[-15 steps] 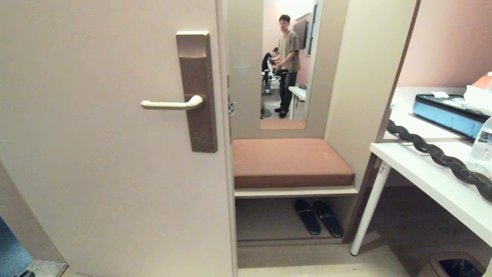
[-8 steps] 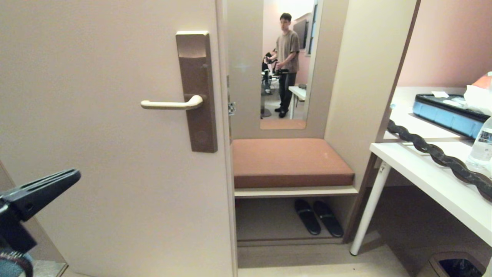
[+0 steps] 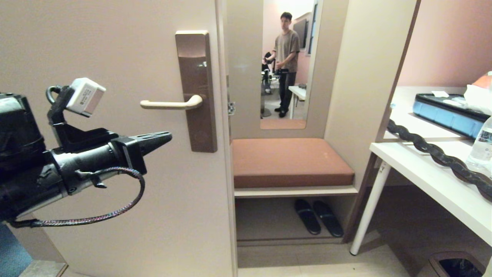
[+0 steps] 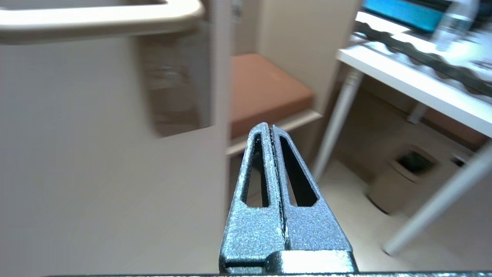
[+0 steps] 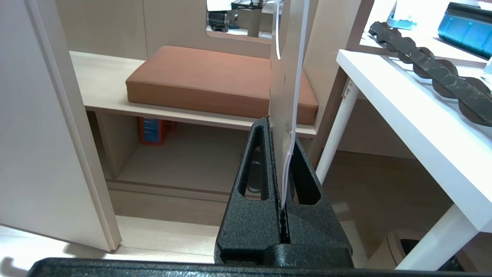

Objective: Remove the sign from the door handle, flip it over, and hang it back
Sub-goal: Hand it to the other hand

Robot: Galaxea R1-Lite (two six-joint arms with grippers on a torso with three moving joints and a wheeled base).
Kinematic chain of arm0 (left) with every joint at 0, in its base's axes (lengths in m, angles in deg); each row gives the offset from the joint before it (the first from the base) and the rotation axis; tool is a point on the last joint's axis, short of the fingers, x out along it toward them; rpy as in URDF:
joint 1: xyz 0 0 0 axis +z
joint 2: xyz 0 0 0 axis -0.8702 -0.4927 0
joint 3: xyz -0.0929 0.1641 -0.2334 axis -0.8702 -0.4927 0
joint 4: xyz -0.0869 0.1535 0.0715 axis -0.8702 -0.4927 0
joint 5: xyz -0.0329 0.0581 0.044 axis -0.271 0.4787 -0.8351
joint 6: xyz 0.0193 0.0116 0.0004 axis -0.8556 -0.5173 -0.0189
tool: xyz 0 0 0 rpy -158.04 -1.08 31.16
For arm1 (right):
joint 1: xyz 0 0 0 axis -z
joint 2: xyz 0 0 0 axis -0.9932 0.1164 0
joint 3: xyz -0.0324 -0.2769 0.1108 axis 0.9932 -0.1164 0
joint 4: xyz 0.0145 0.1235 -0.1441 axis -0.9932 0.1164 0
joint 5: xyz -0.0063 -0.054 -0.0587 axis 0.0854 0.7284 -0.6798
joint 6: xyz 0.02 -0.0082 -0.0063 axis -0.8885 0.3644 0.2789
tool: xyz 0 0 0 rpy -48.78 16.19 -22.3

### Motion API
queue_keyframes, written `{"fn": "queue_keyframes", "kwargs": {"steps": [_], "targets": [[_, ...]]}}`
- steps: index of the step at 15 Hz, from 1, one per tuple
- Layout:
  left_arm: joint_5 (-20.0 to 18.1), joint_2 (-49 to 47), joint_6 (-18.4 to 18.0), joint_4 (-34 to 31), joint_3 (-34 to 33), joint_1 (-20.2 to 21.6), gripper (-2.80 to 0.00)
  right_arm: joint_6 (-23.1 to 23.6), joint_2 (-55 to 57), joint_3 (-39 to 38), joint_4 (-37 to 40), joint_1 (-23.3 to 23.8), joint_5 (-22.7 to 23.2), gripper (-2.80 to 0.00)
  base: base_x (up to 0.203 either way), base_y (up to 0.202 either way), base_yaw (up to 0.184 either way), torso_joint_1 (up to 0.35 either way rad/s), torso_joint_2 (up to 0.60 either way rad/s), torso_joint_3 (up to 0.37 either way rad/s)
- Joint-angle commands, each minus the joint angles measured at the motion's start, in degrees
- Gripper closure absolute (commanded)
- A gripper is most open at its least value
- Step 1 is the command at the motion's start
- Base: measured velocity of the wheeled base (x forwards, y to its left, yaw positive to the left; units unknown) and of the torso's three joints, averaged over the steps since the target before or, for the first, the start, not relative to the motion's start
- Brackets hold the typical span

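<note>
So the sign (image 5: 286,77) isn't on the door handle (image 3: 171,104), it's pinched edge-on in the right gripper (image 5: 282,154), standing upright. Left gripper (image 3: 163,137) is clamped shut on nothing, just below-left of the bare, left-pointing handle, so it's the nearer arm.

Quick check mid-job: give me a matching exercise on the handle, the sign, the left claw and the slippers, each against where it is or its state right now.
Things:
1. handle
2. sign
3. left claw
4. slippers

Places or states:
a. under the bench
b. pinched in the right claw
c. bare, nothing hanging on it
d. shut and empty, in front of the door

Pairs: 1-c, 2-b, 3-d, 4-a
</note>
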Motion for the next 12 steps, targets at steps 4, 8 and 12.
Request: {"fn": "queue_keyframes", "kwargs": {"steps": [4, 8, 12], "targets": [[-2.92, -5.35, 3.07, 1.14, -0.16, -0.02, 0.0, -0.58, 0.07, 0.0, -0.04, -0.09, -0.04, 0.0, 0.0, 0.0, 0.0, 0.0, 0.0, 0.0], [-2.96, -5.26, 3.07, 1.14, -0.69, -0.02, 0.0, -1.64, 0.07, 2.02, -0.01, 0.0, -0.36, 0.0, 0.0, 0.0, 0.0, 0.0, 0.0, 0.0], [-3.19, -5.35, 3.16, 1.32, -0.69, -0.02, 0.0, -1.8, 0.4, 9.34, 6.21, -0.02, 0.13, 0.0, 0.0, 0.0, 0.0, 0.0, 0.0, 0.0]]}}
